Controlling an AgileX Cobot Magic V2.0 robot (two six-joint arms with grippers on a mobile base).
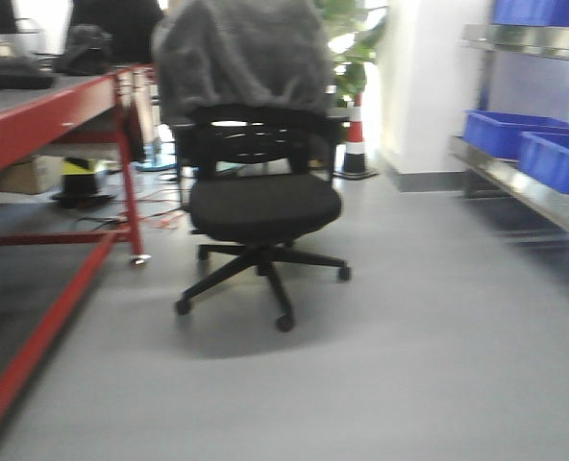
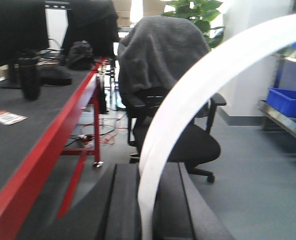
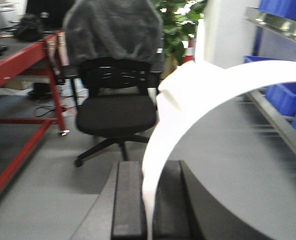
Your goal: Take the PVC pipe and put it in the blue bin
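In the left wrist view a curved white PVC pipe [image 2: 198,95] rises from between the dark fingers and arcs to the upper right; my left gripper [image 2: 148,168] is shut on it. The right wrist view shows a white curved pipe [image 3: 188,105] with a raised collar, arcing right, and my right gripper [image 3: 148,166] is shut on it. I cannot tell if both hold one piece. Blue bins [image 1: 507,131] sit on the metal shelf at the right, also seen as blue bins [image 3: 284,95] and a blue bin [image 2: 289,100]. Neither gripper shows in the front view.
A black office chair [image 1: 265,204] draped with a grey cover stands straight ahead on the grey floor. A red-framed workbench [image 1: 44,110] runs along the left. A striped traffic cone [image 1: 355,144] and a plant stand behind. The metal shelf [image 1: 530,187] lines the right.
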